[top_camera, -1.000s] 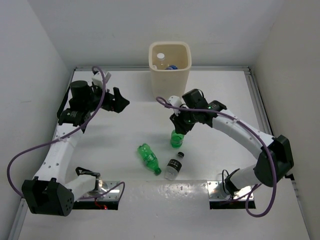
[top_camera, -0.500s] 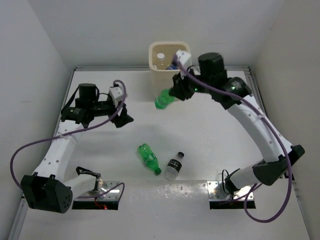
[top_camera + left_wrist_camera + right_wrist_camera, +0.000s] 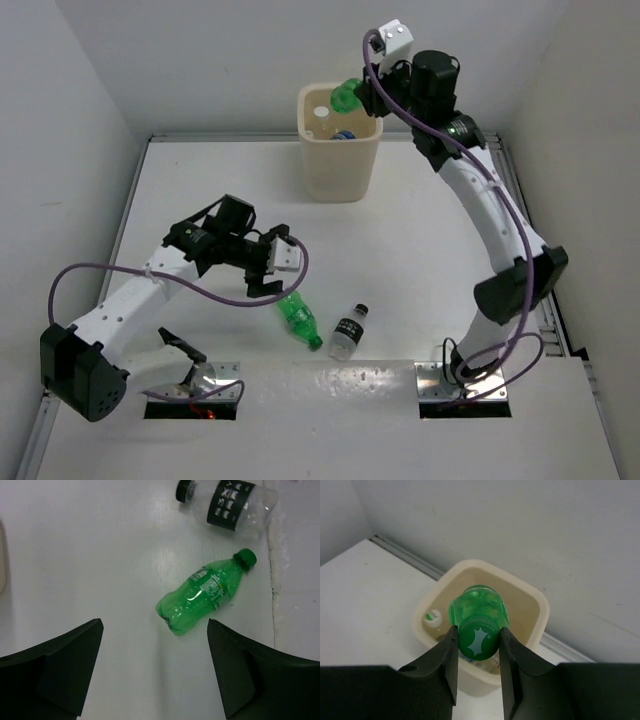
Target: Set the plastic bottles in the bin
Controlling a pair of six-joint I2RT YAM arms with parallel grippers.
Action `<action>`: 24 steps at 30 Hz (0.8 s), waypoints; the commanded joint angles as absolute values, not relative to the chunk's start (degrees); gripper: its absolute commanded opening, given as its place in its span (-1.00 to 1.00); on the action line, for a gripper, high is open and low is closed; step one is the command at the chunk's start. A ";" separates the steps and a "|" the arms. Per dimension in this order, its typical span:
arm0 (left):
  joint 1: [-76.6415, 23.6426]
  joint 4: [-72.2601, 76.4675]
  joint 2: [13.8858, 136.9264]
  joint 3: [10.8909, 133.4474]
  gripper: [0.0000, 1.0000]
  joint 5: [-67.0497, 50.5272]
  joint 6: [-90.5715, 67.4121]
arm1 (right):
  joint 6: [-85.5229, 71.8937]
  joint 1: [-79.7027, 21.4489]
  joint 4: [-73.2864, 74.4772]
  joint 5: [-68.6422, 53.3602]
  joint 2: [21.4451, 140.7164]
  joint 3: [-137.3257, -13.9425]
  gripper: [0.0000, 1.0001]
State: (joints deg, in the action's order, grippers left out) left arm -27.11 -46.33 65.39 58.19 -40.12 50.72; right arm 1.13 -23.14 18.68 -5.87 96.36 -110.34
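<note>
Left side first: my left gripper (image 3: 153, 630) hangs spread wide above the table (image 3: 200, 180), with nothing between its fingers. Just ahead of it a green bottle (image 3: 202, 592) lies on its side, and a clear bottle (image 3: 230, 502) with a dark label lies near its cap. Further right, the cream bin (image 3: 340, 165) stands by the far wall with a white-capped bottle (image 3: 321, 111) inside. Over its mouth, my right gripper (image 3: 478, 636) is clamped on a second green bottle (image 3: 477, 612), seen end-on.
</note>
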 commanded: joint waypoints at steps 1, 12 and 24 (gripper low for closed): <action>-30.93 -47.29 65.21 57.30 0.83 -38.06 56.25 | 3.77 -21.80 9.34 -0.89 101.76 -113.99 -1.00; -40.68 -45.97 71.62 54.58 0.88 -31.83 64.06 | 5.63 -20.48 9.05 1.24 108.91 -117.34 0.72; -46.40 -43.78 84.02 47.99 0.83 -24.00 75.76 | -2.55 -17.05 25.21 -5.01 89.41 -113.74 0.75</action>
